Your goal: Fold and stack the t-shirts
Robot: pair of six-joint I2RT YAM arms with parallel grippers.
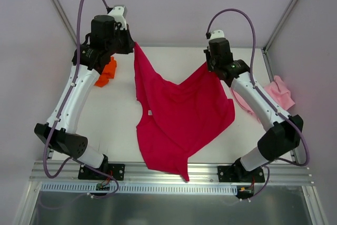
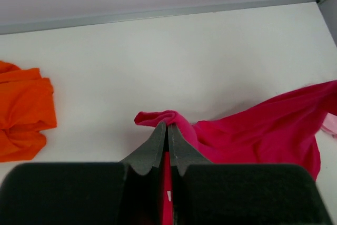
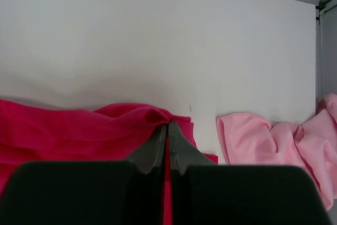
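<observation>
A crimson red t-shirt [image 1: 179, 114] hangs stretched between 2 tools above a white tabletop [image 1: 116, 125]. The left tool [image 1: 132, 45] is clenched on 1 edge of the shirt at the far left. The right tool [image 1: 207, 65] is clenched on another edge at the far right. The cloth sags between them and drapes toward the tabletop's near edge. A crumpled orange t-shirt [image 1: 107, 72] lies at the far left, and a crumpled pale pink t-shirt [image 1: 279, 92] lies by the right edge.
</observation>
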